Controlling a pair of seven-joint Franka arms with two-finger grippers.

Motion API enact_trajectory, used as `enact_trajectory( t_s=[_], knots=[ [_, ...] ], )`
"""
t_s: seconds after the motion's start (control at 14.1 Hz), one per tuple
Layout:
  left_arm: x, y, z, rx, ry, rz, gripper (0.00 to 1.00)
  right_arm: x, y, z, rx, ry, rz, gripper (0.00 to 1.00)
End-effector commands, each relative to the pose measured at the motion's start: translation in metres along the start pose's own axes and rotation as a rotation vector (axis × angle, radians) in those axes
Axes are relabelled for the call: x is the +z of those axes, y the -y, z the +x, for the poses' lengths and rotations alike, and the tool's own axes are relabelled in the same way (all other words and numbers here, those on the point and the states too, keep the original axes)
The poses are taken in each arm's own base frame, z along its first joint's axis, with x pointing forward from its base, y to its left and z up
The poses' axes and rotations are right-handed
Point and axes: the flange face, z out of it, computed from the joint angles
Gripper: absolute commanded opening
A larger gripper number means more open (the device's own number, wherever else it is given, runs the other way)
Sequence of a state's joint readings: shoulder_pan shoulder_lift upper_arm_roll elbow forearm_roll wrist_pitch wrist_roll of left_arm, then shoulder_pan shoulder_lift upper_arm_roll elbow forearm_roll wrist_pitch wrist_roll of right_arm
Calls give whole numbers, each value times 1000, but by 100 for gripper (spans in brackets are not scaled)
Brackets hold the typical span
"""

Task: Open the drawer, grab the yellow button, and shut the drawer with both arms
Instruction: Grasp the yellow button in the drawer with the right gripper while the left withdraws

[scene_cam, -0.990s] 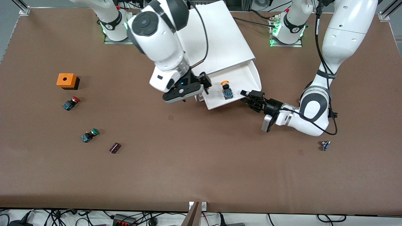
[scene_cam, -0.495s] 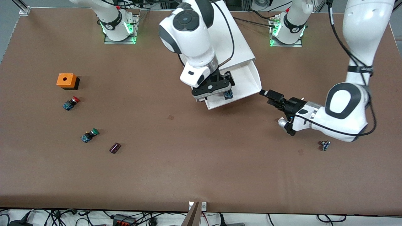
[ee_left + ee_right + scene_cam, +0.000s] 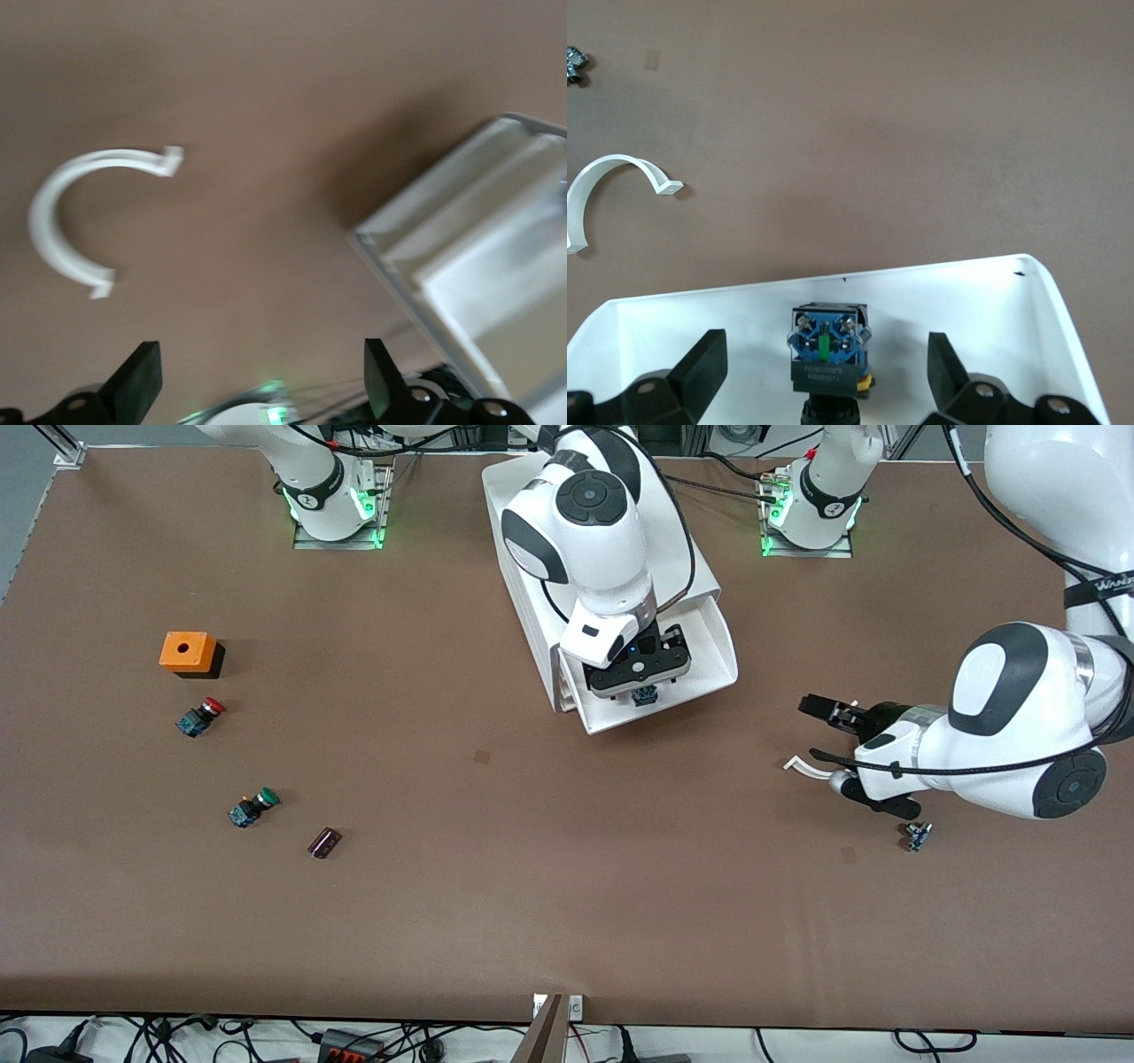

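The top drawer (image 3: 709, 646) of the white cabinet (image 3: 523, 584) stands pulled out. In it lies the button (image 3: 645, 696); only its blue base shows in the front view, the cap hidden under the right hand. My right gripper (image 3: 640, 684) hangs open over the drawer. In the right wrist view its fingers stand on either side of the button (image 3: 827, 350), apart from it, above the drawer floor (image 3: 966, 301). My left gripper (image 3: 828, 744) is open and empty over bare table toward the left arm's end. The left wrist view shows that gripper (image 3: 259, 376) wide open and the drawer's corner (image 3: 469, 257).
A white C-shaped piece (image 3: 797, 764) lies on the table by the left gripper. A small blue-metal part (image 3: 918, 836) sits nearer the camera. Toward the right arm's end are an orange box (image 3: 188, 653), a red-capped button (image 3: 200, 716), a green-capped button (image 3: 252, 807) and a dark block (image 3: 324, 842).
The right gripper swung from beside the drawer to over the button, covering its cap. The left gripper opened and drew away from the drawer's front toward the left arm's end.
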State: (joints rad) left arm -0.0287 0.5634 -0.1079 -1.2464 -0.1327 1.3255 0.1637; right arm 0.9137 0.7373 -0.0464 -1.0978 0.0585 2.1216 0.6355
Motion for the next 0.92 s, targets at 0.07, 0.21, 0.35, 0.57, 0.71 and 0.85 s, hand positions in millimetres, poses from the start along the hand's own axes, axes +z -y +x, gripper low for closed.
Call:
enact_trajectory(
  t_s=[0.07,0.21,0.35,0.57,0.71,0.85],
  knots=[
    [-20,12,7,-31,-59,127,100,1,14,-6,-28,-29,-39,94],
    [-26,15,17,-48,-143,166,100,7,14,-8,-29,-23,-44,86],
    [-21,17,20,-134,-146,146,100,16,16,-11,-35,-14,-48,83],
    [-16,5,24,-220,-141,147,100,26,14,-12,-36,-6,-60,79],
    [-14,5,24,-222,-137,143,100,26,14,-13,-36,-3,-59,54],
    [-13,8,24,-218,-134,144,100,24,14,-12,-36,-5,-58,18]
  ],
)
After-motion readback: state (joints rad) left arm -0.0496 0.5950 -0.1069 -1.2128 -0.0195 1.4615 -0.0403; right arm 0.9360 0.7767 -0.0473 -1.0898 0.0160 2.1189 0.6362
